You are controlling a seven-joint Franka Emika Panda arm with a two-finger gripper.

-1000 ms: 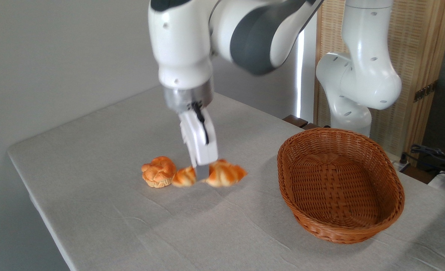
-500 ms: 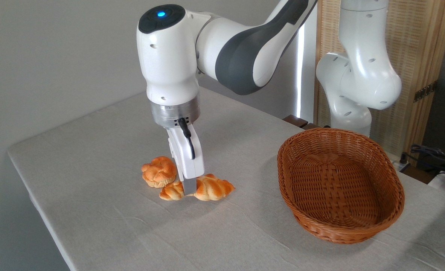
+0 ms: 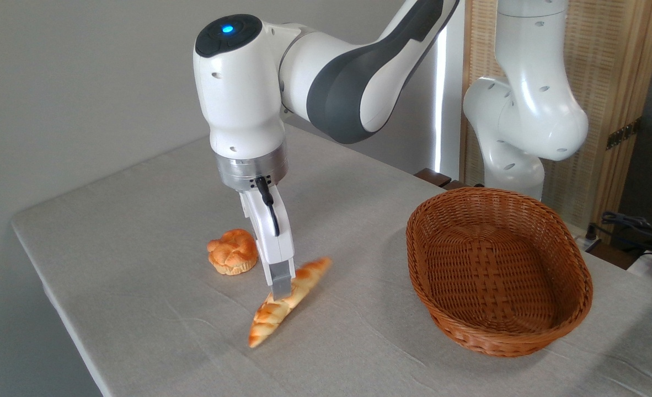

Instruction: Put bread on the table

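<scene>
Bread [image 3: 287, 302] lies slanted toward the table's [image 3: 138, 231] front edge — gripper [image 3: 282, 289] jaws open at its middle.

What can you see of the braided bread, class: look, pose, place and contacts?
The bread is a long, golden-orange braided loaf with paler creases and tapered ends. It lies slanted, its lower tip toward the table's front edge and its far end slightly blurred. The end effector is at its middle, releasing it. It sits in front of the bun, apart from it, left of the basket.
</scene>
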